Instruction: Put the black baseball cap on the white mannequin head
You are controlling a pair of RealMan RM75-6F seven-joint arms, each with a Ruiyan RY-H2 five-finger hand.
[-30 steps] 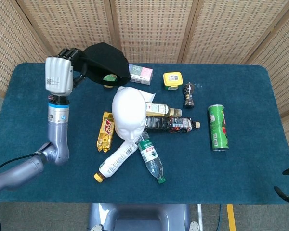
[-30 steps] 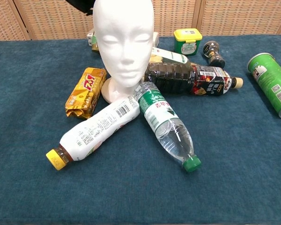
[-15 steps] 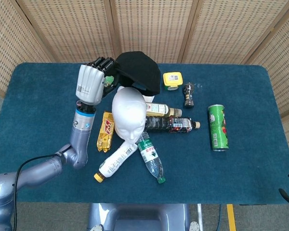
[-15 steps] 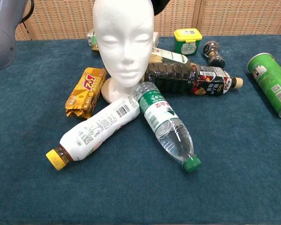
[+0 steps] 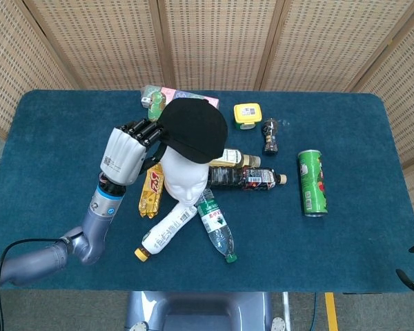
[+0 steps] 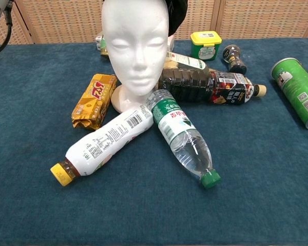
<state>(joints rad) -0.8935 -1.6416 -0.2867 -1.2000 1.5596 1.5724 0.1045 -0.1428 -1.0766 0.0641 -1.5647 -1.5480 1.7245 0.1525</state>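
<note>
The left hand (image 5: 126, 153) is holding the black baseball cap (image 5: 192, 128) by its left edge; the cap is sitting on top of the white mannequin head (image 5: 182, 181), just right of the hand, on the desk (image 5: 359, 207)

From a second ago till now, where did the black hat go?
The left hand carried the black baseball cap across from just behind and left of the white mannequin head and lowered it over the crown. The hand still holds the cap's edge. The head, the bottles, the green can and the snack packet stayed put.
</note>
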